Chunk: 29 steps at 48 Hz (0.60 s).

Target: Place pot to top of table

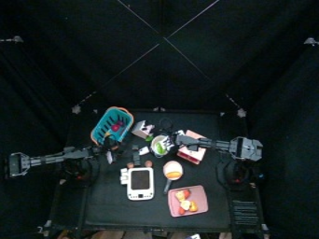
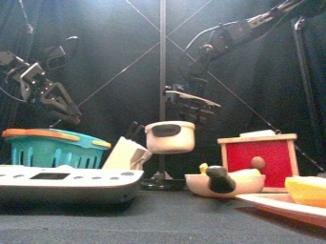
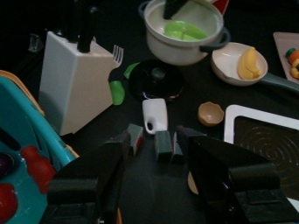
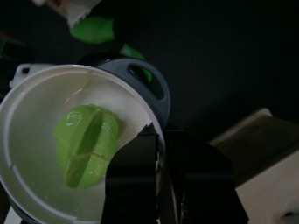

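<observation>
The pot (image 3: 184,35) is round, pale inside with a pale rim, and holds a bright green piece (image 4: 84,144). My right gripper (image 4: 163,171) is shut on its rim and holds it off the table (image 1: 106,191), as the front view (image 2: 170,136) shows. In the top view the pot (image 1: 162,147) is near the table's middle, beside the red-and-white box (image 1: 191,140). My left gripper (image 3: 163,171) is open and empty, low over the table left of the pot, with a small white shaker (image 3: 156,114) in front of it.
A teal basket (image 2: 53,148) and white knife block (image 3: 73,74) stand at the left. A dark round lid lies under the pot. A white toy cooktop (image 1: 141,182), a cream bowl (image 3: 239,63) and a pink plate (image 1: 187,199) fill the front.
</observation>
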Available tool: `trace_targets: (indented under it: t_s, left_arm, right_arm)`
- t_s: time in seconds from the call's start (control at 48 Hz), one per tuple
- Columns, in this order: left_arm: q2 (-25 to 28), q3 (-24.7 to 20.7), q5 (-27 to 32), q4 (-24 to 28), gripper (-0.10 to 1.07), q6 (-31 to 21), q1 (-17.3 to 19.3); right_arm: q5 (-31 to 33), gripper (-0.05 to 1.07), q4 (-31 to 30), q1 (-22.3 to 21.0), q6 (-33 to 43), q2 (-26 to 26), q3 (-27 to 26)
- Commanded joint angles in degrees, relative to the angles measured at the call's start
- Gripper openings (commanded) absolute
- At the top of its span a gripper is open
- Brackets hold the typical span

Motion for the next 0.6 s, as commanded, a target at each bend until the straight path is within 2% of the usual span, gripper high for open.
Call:
trace_targets:
  t_s: [0.0,0.229,0.583]
  left_arm:
    - [0.09,-0.62,-0.18,0.09,0.84,0.09,0.18]
    - [0.09,-0.62,-0.18,0.09,0.84,0.09,0.18]
    - [0.09,-0.53,-0.18,0.09,0.84,0.09,0.18]
  right_arm:
    - [-3.69,0.34,0.26,-3.87,0.35,-2.99,1.14]
    - [-9.4,0.35,2.2,-9.67,0.88,-1.14,2.9]
    - [-9.84,0.35,1.76,-14.5,0.7,3.87,1.76]
